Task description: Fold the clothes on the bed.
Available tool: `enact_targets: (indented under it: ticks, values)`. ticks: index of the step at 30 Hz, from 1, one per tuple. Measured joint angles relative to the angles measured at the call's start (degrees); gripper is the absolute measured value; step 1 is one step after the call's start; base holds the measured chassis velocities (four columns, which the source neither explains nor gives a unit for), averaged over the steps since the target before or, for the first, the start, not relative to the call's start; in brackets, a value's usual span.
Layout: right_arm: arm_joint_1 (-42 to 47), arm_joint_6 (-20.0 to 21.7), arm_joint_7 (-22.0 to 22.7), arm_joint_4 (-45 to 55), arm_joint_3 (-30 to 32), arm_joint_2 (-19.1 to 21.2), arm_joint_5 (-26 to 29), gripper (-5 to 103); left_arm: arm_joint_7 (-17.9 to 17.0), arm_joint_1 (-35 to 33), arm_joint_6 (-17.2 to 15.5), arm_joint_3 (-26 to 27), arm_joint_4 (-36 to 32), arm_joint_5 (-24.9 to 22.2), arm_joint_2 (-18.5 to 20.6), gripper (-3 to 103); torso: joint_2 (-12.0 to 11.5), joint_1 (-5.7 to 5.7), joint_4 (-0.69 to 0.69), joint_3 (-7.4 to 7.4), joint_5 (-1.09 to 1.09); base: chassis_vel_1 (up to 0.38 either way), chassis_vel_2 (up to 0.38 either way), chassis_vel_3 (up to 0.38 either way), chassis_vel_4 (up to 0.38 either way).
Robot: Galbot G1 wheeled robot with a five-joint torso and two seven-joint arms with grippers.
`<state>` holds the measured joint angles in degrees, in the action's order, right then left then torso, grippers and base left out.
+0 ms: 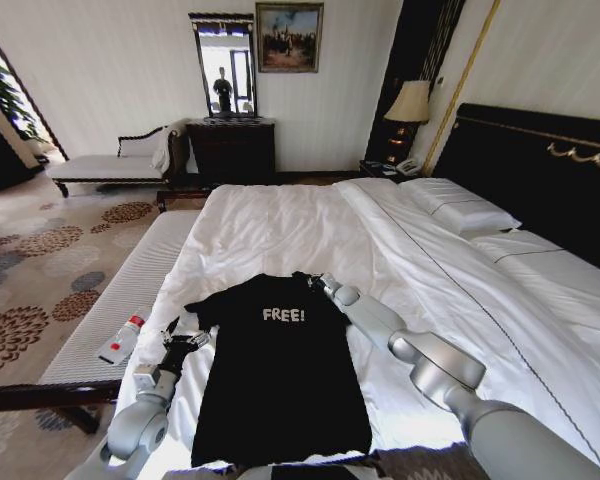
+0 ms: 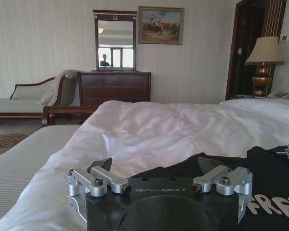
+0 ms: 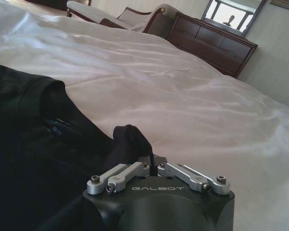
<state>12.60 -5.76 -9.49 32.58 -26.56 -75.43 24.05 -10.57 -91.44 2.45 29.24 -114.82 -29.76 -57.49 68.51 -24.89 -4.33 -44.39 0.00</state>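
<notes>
A black T-shirt [image 1: 280, 380] with white "FREE!" lettering lies flat, face up, on the near part of a large white bed [image 1: 280, 225], its collar pointing toward the far side.

The left gripper [image 1: 185, 338] sits at the shirt's left sleeve, low over the sheet. In the left wrist view its fingers [image 2: 102, 166] are spread wide, with the sleeve edge of the T-shirt [image 2: 274, 168] lying between and just ahead of them.

The right gripper [image 1: 315, 281] is at the shirt's right shoulder, beside the collar. In the right wrist view its fingers [image 3: 145, 162] are pinched together on a raised fold of the T-shirt [image 3: 127, 142], lifted off the bed [image 3: 192, 96].
</notes>
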Motion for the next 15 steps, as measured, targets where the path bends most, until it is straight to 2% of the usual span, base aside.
enact_targets:
  ticks: [1,4,5,6,7,9,10,13,14,15]
  values:
    - [0.48,0.79,0.57,1.03,1.06,0.43,0.52,5,0.0,-0.17,-0.01,0.0,-0.23,0.12,-0.14,100,0.0,0.0,0.0,0.0,0.0,0.0,0.0,0.0,0.0]
    - [3.01,2.93,3.3,5.04,6.49,2.67,2.7,21,0.0,-1.1,-0.13,0.18,-1.2,0.43,-0.81,100,0.0,0.0,-0.01,0.0,0.01,0.0,0.0,0.0,0.0]
    - [3.01,2.93,3.3,5.04,6.49,2.67,2.7,21,0.0,-1.1,-0.13,0.18,-1.2,0.43,-0.81,100,0.0,0.0,-0.01,0.0,0.01,0.0,0.0,0.0,0.0]
    - [4.21,3.34,4.12,6.41,8.56,3.6,3.21,27,0.0,-1.59,-0.15,0.36,-1.56,0.61,-1.07,100,0.0,0.0,-0.02,0.0,0.01,0.0,0.0,0.0,0.0]
    - [5.5,3.77,4.79,7.93,10.73,4.67,3.8,27,0.0,-2.1,-0.16,0.51,-1.86,0.77,-1.29,100,0.0,0.0,-0.02,0.0,0.02,0.0,0.0,0.0,0.0]
    - [9.01,6.44,6.3,12.73,14.85,8.15,7.03,38,0.03,-3.19,-0.15,0.84,-2.45,1.13,-1.69,100,0.0,0.0,0.02,0.0,0.03,0.0,0.0,0.0,0.0]
    - [9.01,6.44,6.3,12.73,14.85,8.15,7.03,38,0.03,-3.19,-0.15,0.84,-2.45,1.13,-1.69,100,0.0,0.0,0.02,0.0,0.03,0.0,0.0,0.0,0.0]
    - [15.68,13.29,10.89,23.1,20.96,15.06,21.62,54,0.15,-5.22,0.05,1.4,-3.51,1.76,-2.26,100,0.0,0.0,-0.12,0.01,0.01,0.0,0.0,0.0,0.0]
    - [15.68,13.29,10.89,23.1,20.96,15.06,21.62,54,0.15,-5.22,0.05,1.4,-3.51,1.76,-2.26,100,0.0,0.0,-0.12,0.01,0.01,0.0,0.0,0.0,0.0]
    - [17.66,14.91,12.38,26.19,23.02,16.61,26.33,54,0.18,-5.78,0.1,1.53,-3.93,1.92,-2.43,100,0.01,0.01,-0.09,0.02,0.0,0.0,0.0,0.0,0.0]
